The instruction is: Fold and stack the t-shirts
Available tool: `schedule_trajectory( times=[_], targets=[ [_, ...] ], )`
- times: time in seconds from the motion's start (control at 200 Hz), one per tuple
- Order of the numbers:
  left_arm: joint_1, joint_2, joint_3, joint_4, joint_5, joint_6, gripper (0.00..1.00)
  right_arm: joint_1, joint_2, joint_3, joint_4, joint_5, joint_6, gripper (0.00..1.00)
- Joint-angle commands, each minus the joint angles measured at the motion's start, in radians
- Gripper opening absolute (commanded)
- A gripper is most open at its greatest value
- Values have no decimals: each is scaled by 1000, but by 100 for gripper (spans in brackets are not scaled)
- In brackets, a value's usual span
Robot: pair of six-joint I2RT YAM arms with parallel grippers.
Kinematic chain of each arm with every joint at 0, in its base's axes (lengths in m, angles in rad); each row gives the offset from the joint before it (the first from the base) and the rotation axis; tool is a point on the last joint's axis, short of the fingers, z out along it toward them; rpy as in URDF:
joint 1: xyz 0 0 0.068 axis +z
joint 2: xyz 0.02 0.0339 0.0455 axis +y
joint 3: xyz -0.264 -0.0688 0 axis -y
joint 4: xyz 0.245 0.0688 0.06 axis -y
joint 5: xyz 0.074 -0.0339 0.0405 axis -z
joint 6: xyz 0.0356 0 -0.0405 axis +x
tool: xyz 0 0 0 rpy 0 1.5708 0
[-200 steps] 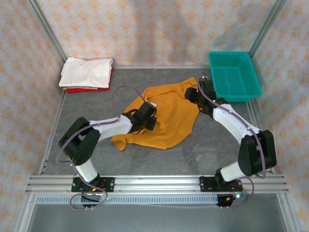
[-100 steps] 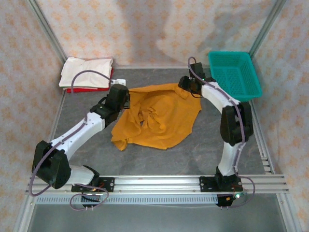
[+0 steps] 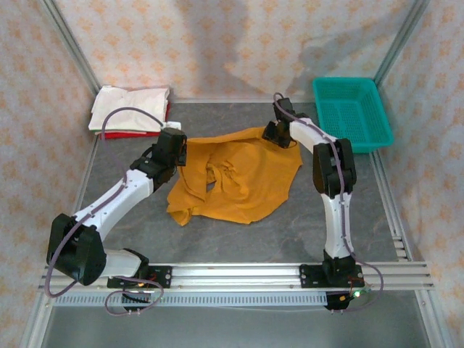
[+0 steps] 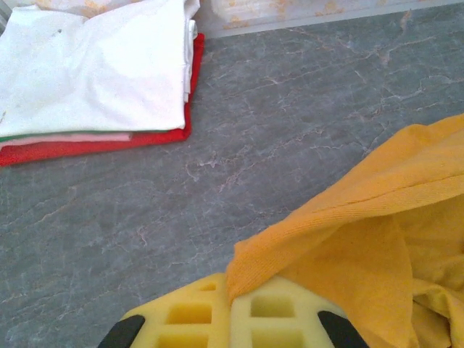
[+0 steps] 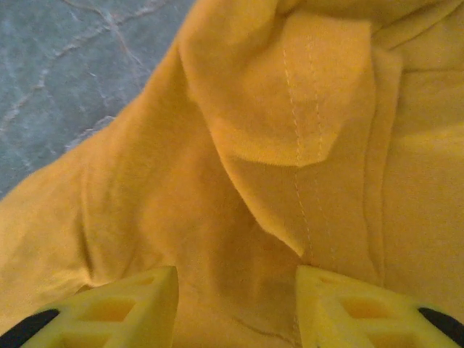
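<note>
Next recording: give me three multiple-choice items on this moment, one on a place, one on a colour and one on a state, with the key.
1. Where on the table does the folded stack lie?
A. far-left corner
B. near-right corner
C. centre

2. What colour is the shirt under the white shirt?
A. blue
B. red
C. black

3. How is the left pincer?
A. wide open over bare table
B. shut on the white shirt
C. shut on the edge of the orange shirt

Key:
1 A, the stack sits in the far-left corner.
2 B, a red shirt shows beneath the white one.
3 C, orange cloth is pinched between its closed fingers.
</note>
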Motion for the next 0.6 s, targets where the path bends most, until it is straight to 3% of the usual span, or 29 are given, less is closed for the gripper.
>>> schedule_trajectory(
  times=[0.0,0.375,0.596],
  targets=[
    [2,-34,-7,-15,-42,20,0,-3,8,42,-62,15,18,48],
    [4,-41,-42,21,-45,15,0,-14,-139,-185,62,98,40,47],
    [11,-52,-65,30,-45,4,0,-14,-175,-209,39,128,30,48]
  ],
)
